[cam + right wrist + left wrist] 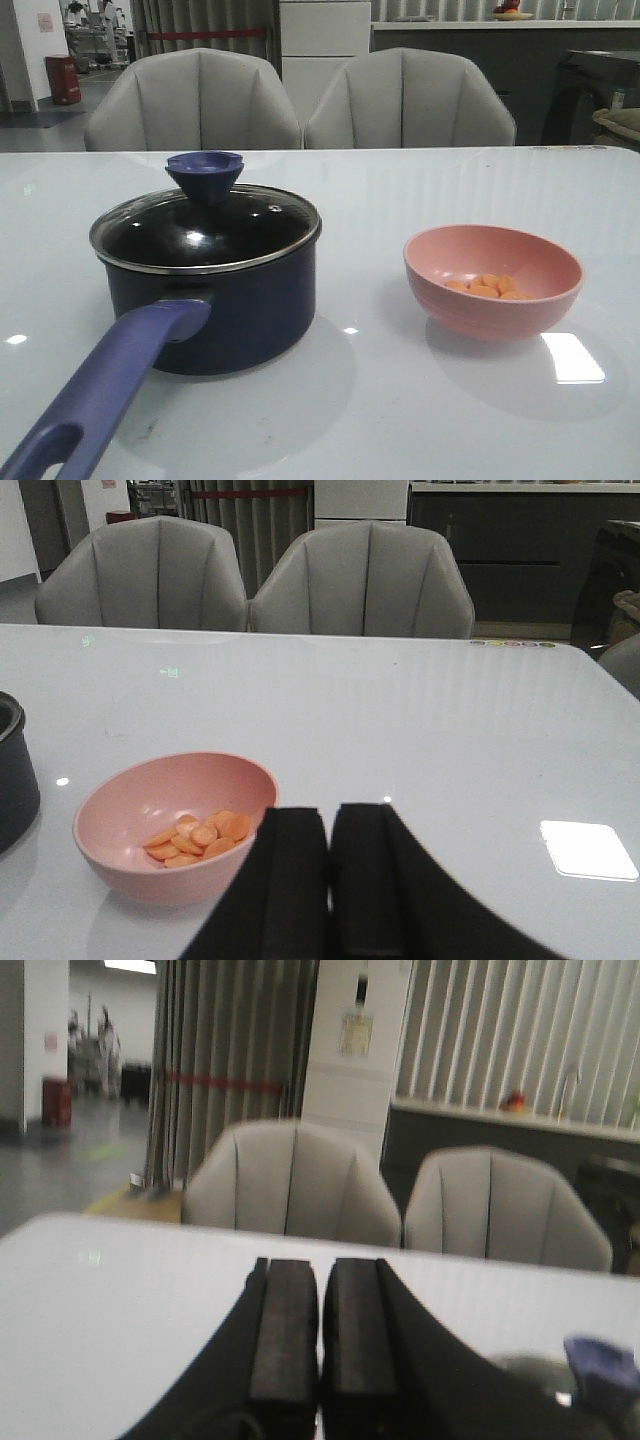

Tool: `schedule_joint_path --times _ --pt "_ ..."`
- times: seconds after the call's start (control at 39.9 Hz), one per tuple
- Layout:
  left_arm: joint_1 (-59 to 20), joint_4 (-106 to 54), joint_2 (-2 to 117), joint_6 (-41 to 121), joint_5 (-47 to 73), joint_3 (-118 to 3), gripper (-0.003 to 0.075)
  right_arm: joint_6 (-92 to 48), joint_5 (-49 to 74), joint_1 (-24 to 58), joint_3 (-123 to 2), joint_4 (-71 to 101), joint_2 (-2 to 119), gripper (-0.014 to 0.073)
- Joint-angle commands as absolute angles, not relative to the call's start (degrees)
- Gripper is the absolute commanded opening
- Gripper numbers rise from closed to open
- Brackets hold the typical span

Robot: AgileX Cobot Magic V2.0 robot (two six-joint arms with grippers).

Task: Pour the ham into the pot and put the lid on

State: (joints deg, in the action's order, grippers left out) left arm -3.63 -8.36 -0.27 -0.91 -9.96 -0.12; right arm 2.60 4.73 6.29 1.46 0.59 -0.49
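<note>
The dark navy pot (250, 310) stands at the table's left, its long purple-blue handle (100, 395) pointing to the near edge. The glass lid (205, 235) with its blue knob (204, 175) rests on the pot. The ham (487, 286), small orange pieces, lies in a pink bowl (493, 280) at the right; it also shows in the right wrist view (200, 837). My left gripper (320, 1270) is shut and empty, the lid knob (600, 1365) off to its side. My right gripper (330, 815) is shut and empty, just beside the bowl (175, 825). Neither gripper shows in the front view.
Two grey chairs (195, 100) (410, 100) stand behind the table's far edge. The white glossy table (380, 200) stretches between the pot and the bowl. The pot's side (15, 780) shows at the edge of the right wrist view.
</note>
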Motion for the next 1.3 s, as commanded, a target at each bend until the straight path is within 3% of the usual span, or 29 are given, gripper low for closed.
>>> schedule_joint_path --times 0.0,0.13,0.4,0.88,1.0,1.18,1.28 --pt "-4.06 -7.99 -1.24 -0.79 -17.48 -4.48 0.0114 2.47 0.00 5.84 2.06 0.00 -1.62 0.0157" --pt "-4.06 -0.30 2.34 -0.79 -6.43 -13.02 0.0114 2.47 0.00 5.84 2.06 0.00 -1.62 0.0157" --pt "-4.06 0.00 16.70 -0.79 18.52 -27.95 0.0114 2.47 0.00 5.84 2.06 0.00 -1.62 0.0157" --pt "-4.06 0.00 26.33 -0.79 19.20 -28.27 0.0134 2.47 0.00 5.84 2.06 0.00 -1.62 0.0157" --pt "-4.06 0.00 27.71 -0.79 21.50 -29.79 0.0254 2.47 0.00 5.84 2.06 0.00 -1.62 0.0157" --pt "-4.06 0.30 29.70 -0.79 22.86 -31.65 0.0546 2.47 0.00 5.84 2.06 0.00 -1.62 0.0157" --pt "-4.06 0.30 30.83 -0.79 22.73 -31.65 0.0626 2.47 0.00 5.84 2.06 0.00 -1.62 0.0157"
